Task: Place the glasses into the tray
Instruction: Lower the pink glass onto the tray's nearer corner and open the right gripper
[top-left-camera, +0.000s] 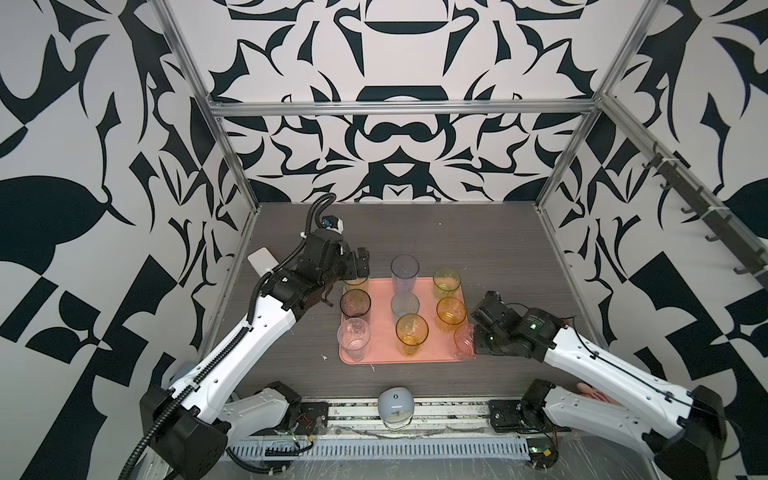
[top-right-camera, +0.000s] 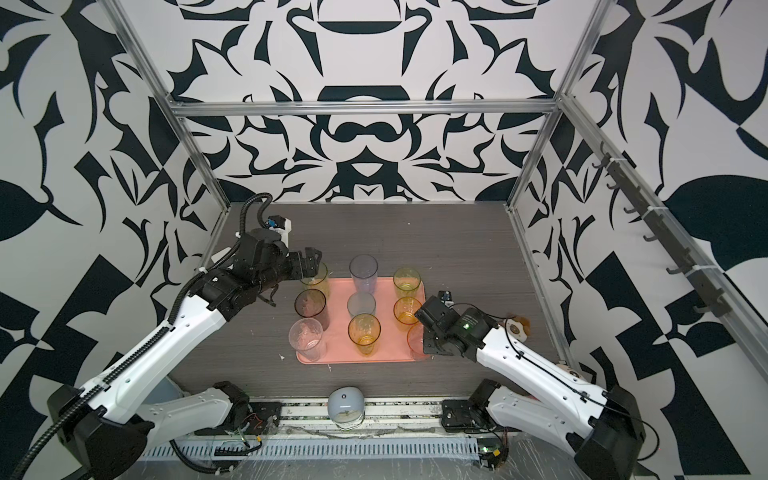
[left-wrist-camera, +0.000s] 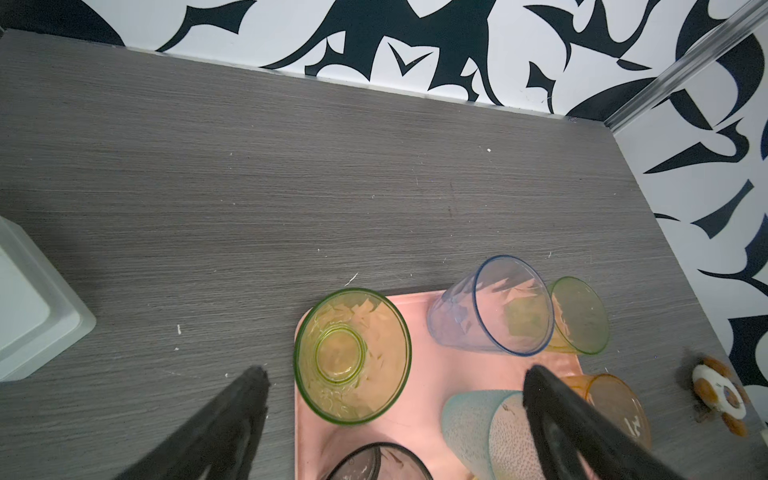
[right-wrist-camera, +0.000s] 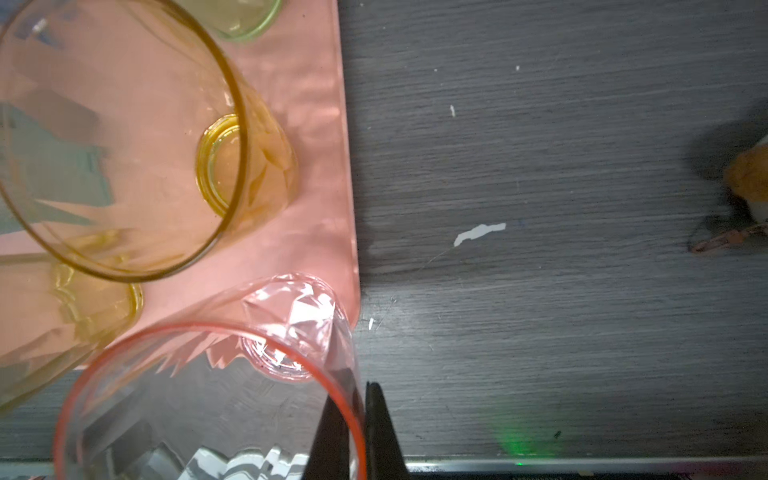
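The salmon-pink tray (top-left-camera: 382, 338) (top-right-camera: 336, 332) lies mid-table with several glasses upright on it. Among them are a tall blue one (top-left-camera: 404, 274), a smoky grey one (top-left-camera: 355, 303) and a clear one (top-left-camera: 353, 338). My left gripper (top-left-camera: 360, 259) (left-wrist-camera: 397, 370) hangs open above the green glass (left-wrist-camera: 353, 357) at the tray's far left corner, holding nothing. My right gripper (top-left-camera: 473, 337) (right-wrist-camera: 360, 399) is shut on the rim of the pink glass (right-wrist-camera: 208, 374) (top-left-camera: 463, 341), one finger inside and one outside. That glass sits at the tray's near right corner; whether its base rests there I cannot tell.
A pale dome-shaped gadget (top-left-camera: 395, 405) stands at the table's front edge. A pale lidded box (left-wrist-camera: 33, 307) sits at the far left behind my left arm. A small orange-and-white toy (top-right-camera: 517, 326) lies to the right. Metal frame posts and patterned walls close in the table.
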